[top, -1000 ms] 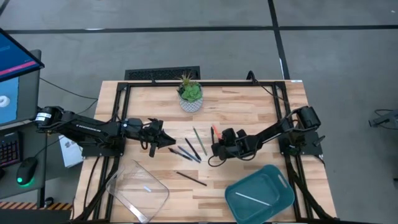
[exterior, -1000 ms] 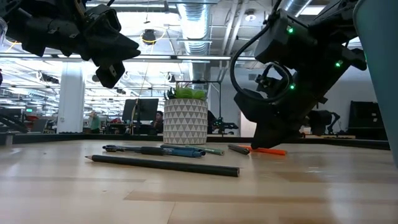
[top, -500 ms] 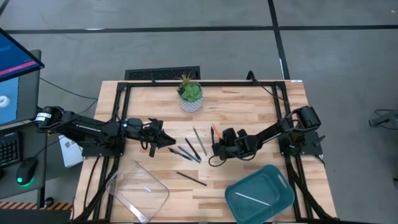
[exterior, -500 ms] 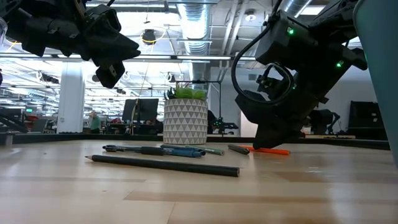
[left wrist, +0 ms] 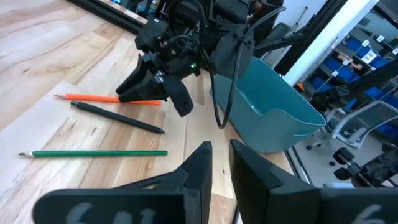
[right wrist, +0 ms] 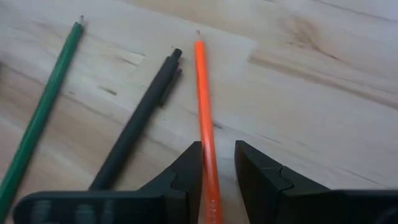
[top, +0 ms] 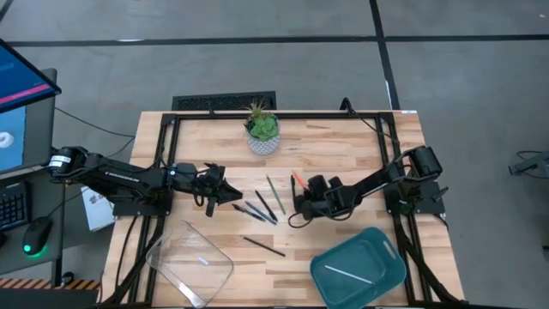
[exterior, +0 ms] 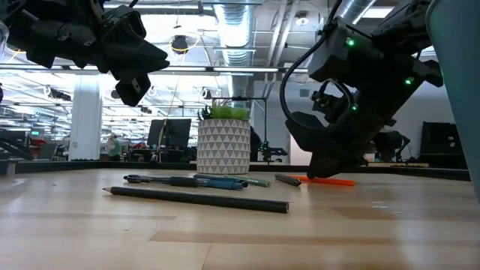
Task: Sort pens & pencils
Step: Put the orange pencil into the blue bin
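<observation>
Your bench point(top: 360, 146) carries two bins on the near side of both arms: a teal tub point(top: 358, 268) below your right pincer point(top: 299, 204) with one pale stick point(top: 347, 273) lying in it, and a clear tray point(top: 190, 262) below your left pincer point(top: 216, 185) with one small pale stick point(top: 203, 259). By that count the sort has only begun; most pens and pencils lie loose between the two pincers. Your right pincer is down at the bench with the orange pencil point(right wrist: 205, 118) running between its narrowly parted fingers; whether they pinch it or only straddle it, I cannot tell. Just beside it lie a black pen point(right wrist: 137, 121) and a green pencil point(right wrist: 43, 106). Your left pincer hovers above the bench with a narrow gap between its fingers, empty. A dark cluster point(top: 255, 209) sits between the pincers, and one black pencil point(top: 263, 246) lies apart, toward the bins.
</observation>
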Robot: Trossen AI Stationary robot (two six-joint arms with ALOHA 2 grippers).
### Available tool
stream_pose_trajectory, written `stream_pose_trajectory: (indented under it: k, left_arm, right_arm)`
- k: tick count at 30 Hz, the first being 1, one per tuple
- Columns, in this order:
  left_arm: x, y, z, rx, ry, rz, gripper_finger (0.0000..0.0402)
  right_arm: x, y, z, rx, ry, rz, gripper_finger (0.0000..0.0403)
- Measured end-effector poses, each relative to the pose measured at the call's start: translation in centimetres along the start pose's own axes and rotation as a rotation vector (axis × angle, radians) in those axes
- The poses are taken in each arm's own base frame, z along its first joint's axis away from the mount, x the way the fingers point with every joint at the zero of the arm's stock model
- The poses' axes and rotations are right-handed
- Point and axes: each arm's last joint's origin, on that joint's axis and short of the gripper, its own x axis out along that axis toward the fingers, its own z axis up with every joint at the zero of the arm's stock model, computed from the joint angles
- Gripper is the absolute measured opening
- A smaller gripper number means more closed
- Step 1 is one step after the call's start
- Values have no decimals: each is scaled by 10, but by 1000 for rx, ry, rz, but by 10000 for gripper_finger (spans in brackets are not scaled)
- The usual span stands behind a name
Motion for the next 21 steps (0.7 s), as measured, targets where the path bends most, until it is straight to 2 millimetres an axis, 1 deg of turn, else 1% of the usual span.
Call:
stream_pose_trajectory:
  k: [3,14,18,21]
  left_arm:
    - [0,0,0,0,0,0,46]
    - [0,0,0,0,0,0,46]
    - [0,0,0,0,0,0,46]
    - [0,0,0,0,0,0,46]
  right_arm:
    - [0,-2,-2,23,-1,-2,118]
    - [-2,-2,-5,10,-5,0,118]
    - [3,0,-11,-3,-31,-13,118]
    - [8,2,-19,-14,-63,-17,118]
